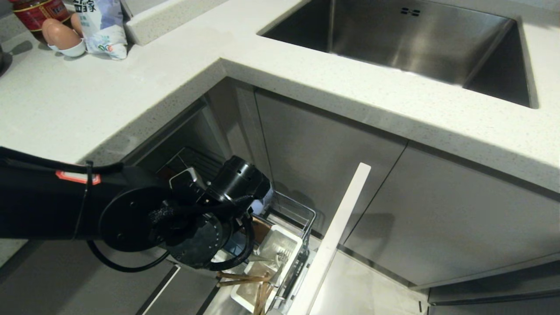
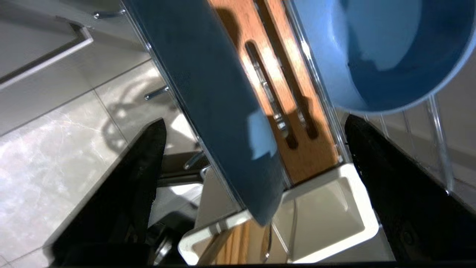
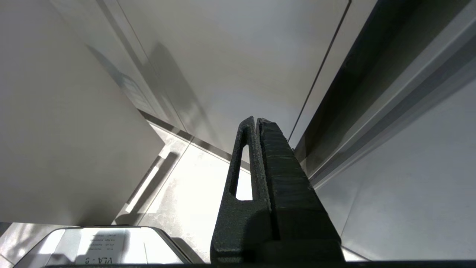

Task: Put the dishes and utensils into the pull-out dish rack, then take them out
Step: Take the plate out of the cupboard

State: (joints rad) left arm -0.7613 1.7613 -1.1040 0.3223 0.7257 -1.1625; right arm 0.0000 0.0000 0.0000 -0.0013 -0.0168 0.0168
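We find the pull-out dish rack (image 1: 302,218), a narrow chrome wire basket with a flat white front panel (image 1: 332,240), drawn out from under the pale speckled stone countertop (image 1: 306,83). The black left arm reaches in from the left of the head view and covers much of the rack.

The left gripper (image 2: 256,126) hangs over the rack with its two black fingers (image 2: 145,163) spread wide and nothing between them in contact. The light blue, wide, shallow round plate (image 2: 212,96) stands on edge in the rack and passes through the gap between the fingers; we see clear space on both sides of it. Just beside it lies the slotted wooden strip (image 2: 293,111). The smaller, deeper light blue round bowl (image 2: 386,52) sits in the wire basket beyond the other finger, apart from it.

The white plastic cutlery box (image 2: 346,208) lies at the panel end of the rack. In the head view, thin light-brown wooden chopsticks (image 1: 245,278) lie tilted in it, and a slim silver metal utensil (image 1: 280,256) stands in the next compartment.

The right gripper (image 3: 256,123) is parked beside grey cabinet fronts, its fingers pressed together and empty.
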